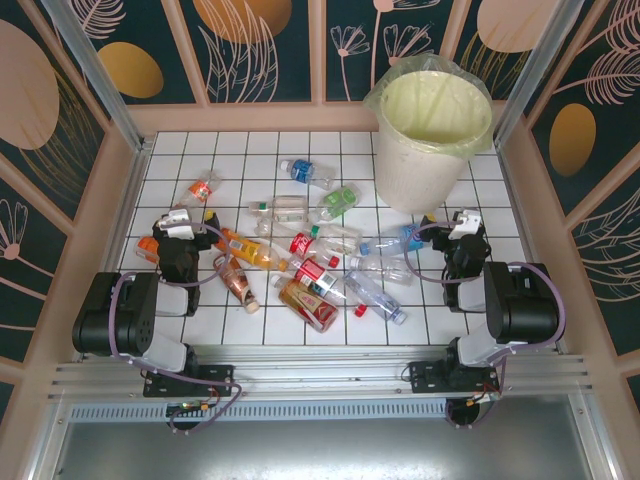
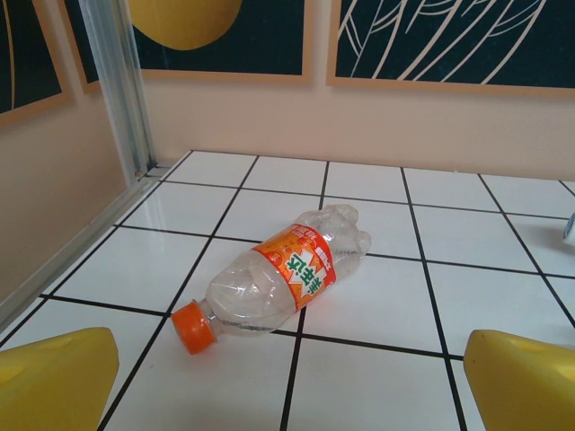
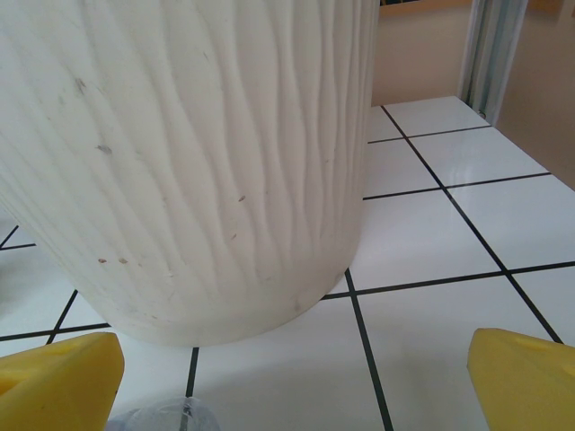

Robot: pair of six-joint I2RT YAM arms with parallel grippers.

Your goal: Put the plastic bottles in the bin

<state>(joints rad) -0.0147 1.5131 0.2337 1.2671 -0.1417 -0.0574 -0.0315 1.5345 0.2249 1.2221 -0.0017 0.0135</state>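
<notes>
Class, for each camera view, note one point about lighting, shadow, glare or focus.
Top external view: even light, bottles casting only faint shadows on the white tiles. Left wrist view: the orange-capped bottle is sharp, the yellow fingertips slightly soft. Right wrist view: the bin has a crisp ribbed wall, and the tiles look glossy.

On my right wrist camera the bin (image 3: 198, 162) runs off the top and left edges, so I get just its lower wall. A clear bottle (image 3: 166, 418) pokes in at the bottom edge, with too little showing to say which one. The yellow fingers (image 3: 63, 377) are cut off by the corners. On the left wrist camera, something pale (image 2: 570, 230) is clipped at the right edge and I can't name it. From above, the left arm (image 1: 180, 262) hides part of an orange bottle (image 1: 148, 247), and the labels (image 1: 312, 272) are too small to read.
</notes>
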